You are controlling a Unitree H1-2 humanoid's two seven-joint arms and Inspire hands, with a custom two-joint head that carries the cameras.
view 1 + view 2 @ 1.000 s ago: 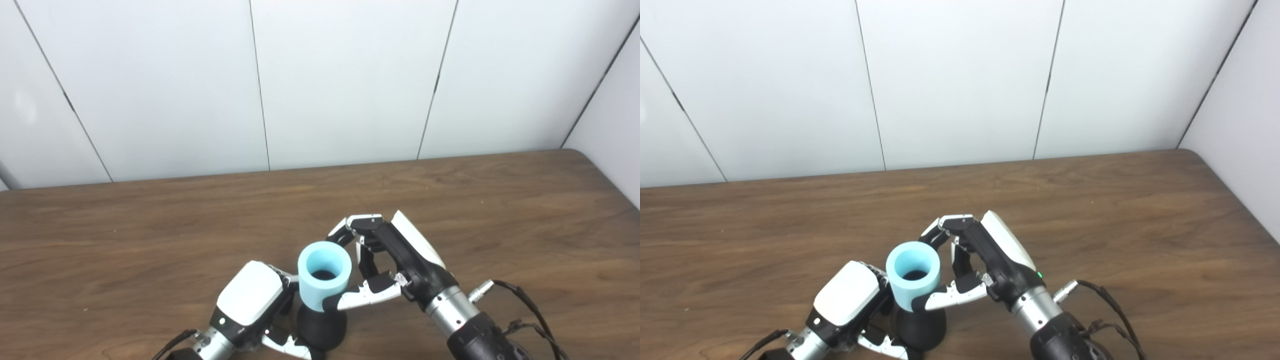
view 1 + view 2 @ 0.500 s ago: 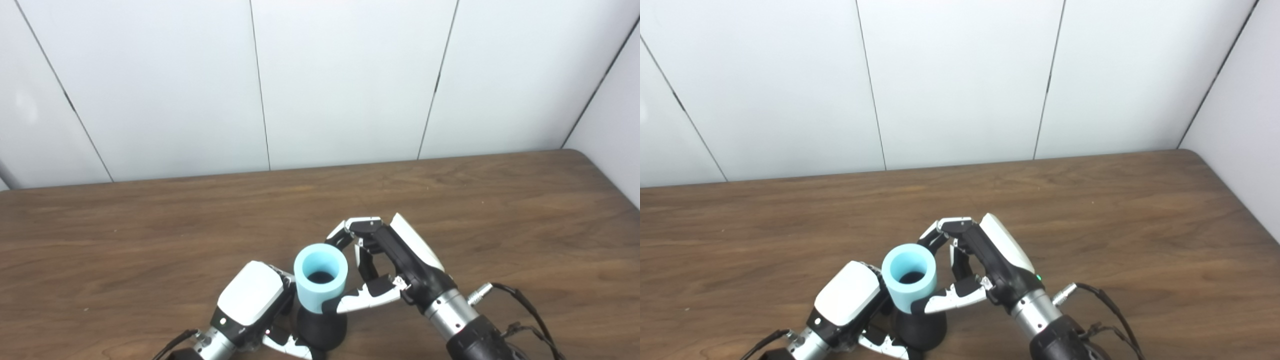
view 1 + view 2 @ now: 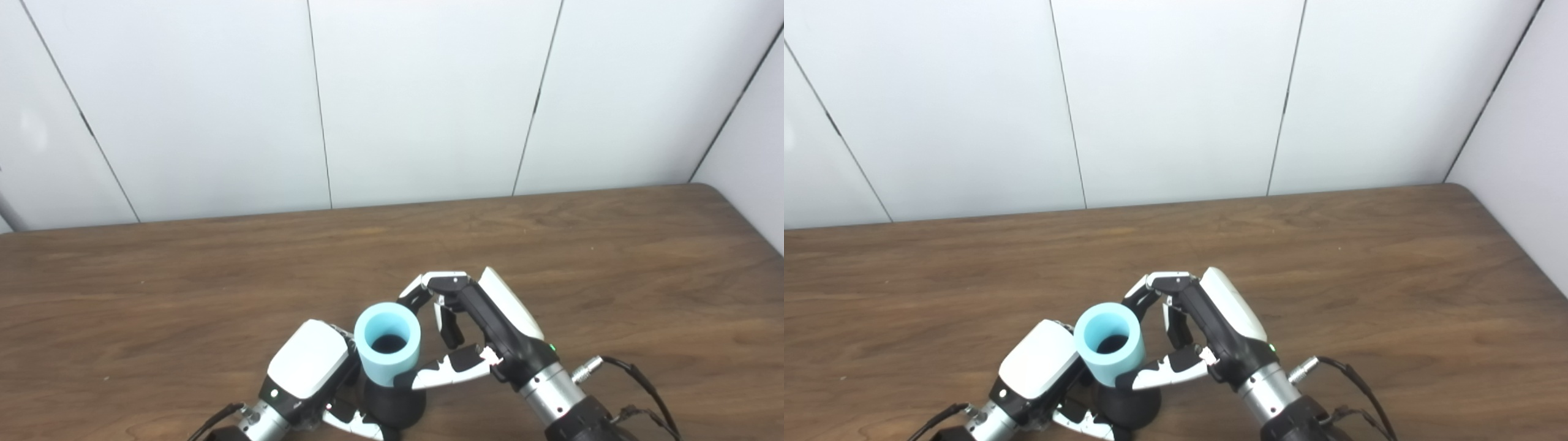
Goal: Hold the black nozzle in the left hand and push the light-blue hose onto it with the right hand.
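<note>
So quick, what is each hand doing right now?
Left hand: closed on the black nozzle.
Right hand: closed on the light-blue hose.

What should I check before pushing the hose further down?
1. Left hand grips the nozzle: ok, fingers wrap its base.
2. Right hand grips the hose: ok, thumb and fingers close around its wall.
3. Hose sits over the nozzle: ok, its lower end covers the nozzle top.
4. Hose in line with the nozzle: cannot tell, the mouth leans slightly left.
5. How deep the hose is seated: cannot tell, the joint is hidden inside the hose.
6. Table around the hands free of obstacles: ok.
</note>
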